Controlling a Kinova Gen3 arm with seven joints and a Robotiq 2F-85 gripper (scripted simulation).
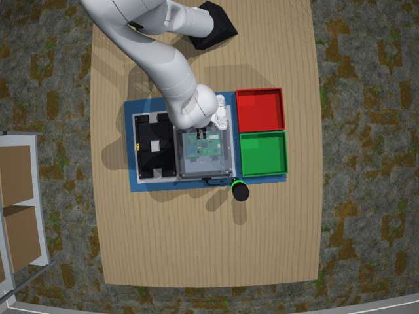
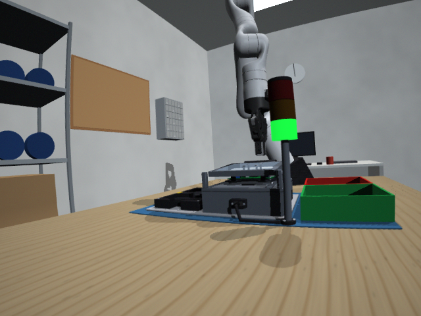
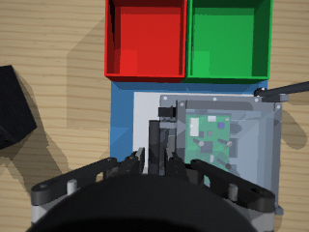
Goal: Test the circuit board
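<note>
The green circuit board (image 1: 203,144) (image 3: 209,140) lies flat in the grey tester (image 1: 182,166) (image 2: 237,200) (image 3: 267,145), under the see-through lid (image 2: 245,167), which is down over it. The signal light (image 2: 283,129) (image 1: 240,191) shows green. My gripper (image 1: 201,133) (image 2: 259,152) (image 3: 154,155) hangs above the tester's back edge, fingers pointing down, over the small black hook (image 3: 166,113). The fingers stand close together with nothing between them. The green bin (image 1: 263,154) (image 2: 346,204) (image 3: 227,39) and the red bin (image 1: 260,109) (image 2: 335,180) (image 3: 147,41) stand to the tester's right, both empty.
The black tray (image 1: 154,145) (image 2: 176,202) lies left of the tester and holds no board. Everything stands on a blue mat (image 1: 130,111) (image 2: 339,224) (image 3: 121,121). The arm's black base (image 1: 216,27) (image 3: 12,111) is at the table's back. The light's pole stands at the tester's front right corner.
</note>
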